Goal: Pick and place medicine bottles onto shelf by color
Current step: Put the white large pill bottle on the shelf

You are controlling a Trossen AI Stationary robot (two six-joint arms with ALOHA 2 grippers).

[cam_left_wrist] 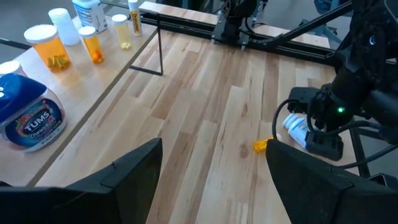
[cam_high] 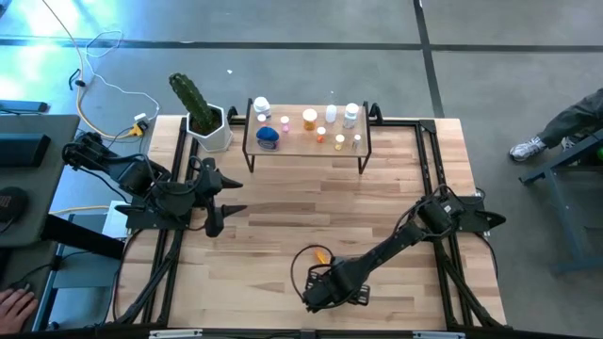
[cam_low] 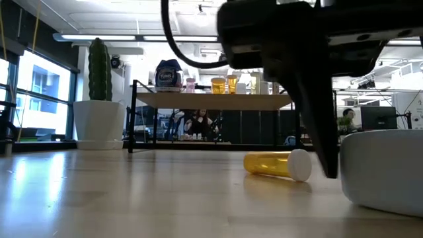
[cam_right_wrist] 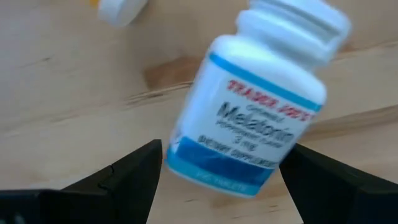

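Observation:
A white medicine bottle (cam_right_wrist: 249,118) with a blue-banded label lies on its side on the table's near middle, also in the low view (cam_low: 383,168). My right gripper (cam_right_wrist: 221,186) is over it, open, with a finger on either side of its base end. An orange bottle (cam_high: 322,255) with a white cap lies on its side just beyond (cam_low: 274,163). The shelf (cam_high: 301,143) stands at the far edge and carries several bottles, white, orange (cam_high: 310,119) and blue (cam_high: 268,137). My left gripper (cam_high: 226,200) waits open at the left, above the table. My right gripper comes down from above with its fingers (cam_right_wrist: 127,180) on either side of the white bottle's base end (cam_right_wrist: 211,171). Whether they touch it I cannot tell. The bottle lies on the table, its cap pointing away from the fingers.
A white hexagonal pot with a cactus (cam_high: 203,113) stands left of the shelf. Black frame rails (cam_high: 429,160) run along the table's left and right sides. Bare wood lies between the shelf and the two bottles. A person's hand (cam_high: 11,303) shows off the table's near left.

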